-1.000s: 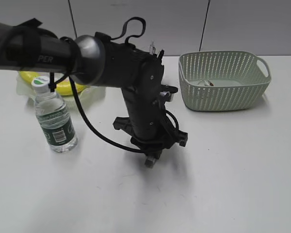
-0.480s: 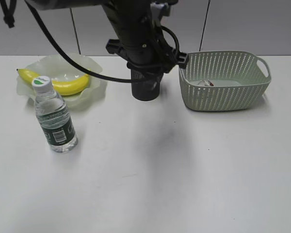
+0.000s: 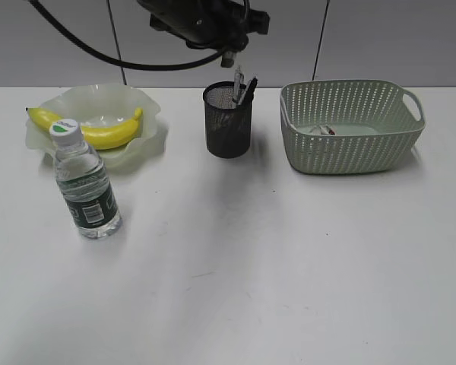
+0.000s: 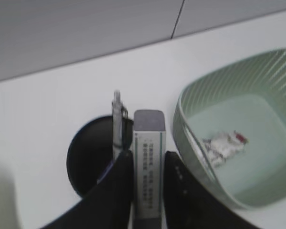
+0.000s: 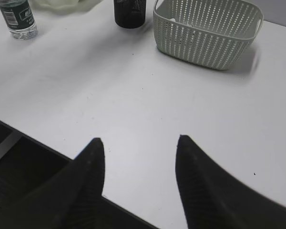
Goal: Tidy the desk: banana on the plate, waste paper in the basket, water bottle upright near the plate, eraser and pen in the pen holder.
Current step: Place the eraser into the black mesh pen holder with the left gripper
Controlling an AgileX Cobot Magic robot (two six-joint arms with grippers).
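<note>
White desk (image 3: pixel 289 266), left gripper (image 4: pixel 148 191) clamped on eraser (image 4: pixel 148 162) above pen holder (image 4: pixel 93 157); right gripper (image 5: pixel 139 157) spread.

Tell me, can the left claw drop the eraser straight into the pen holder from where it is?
Probably yes. The left claw grips the eraser above the pen holder, whose mouth is open apart from the two pens. The eraser sits nearer the basket-side rim.
</note>
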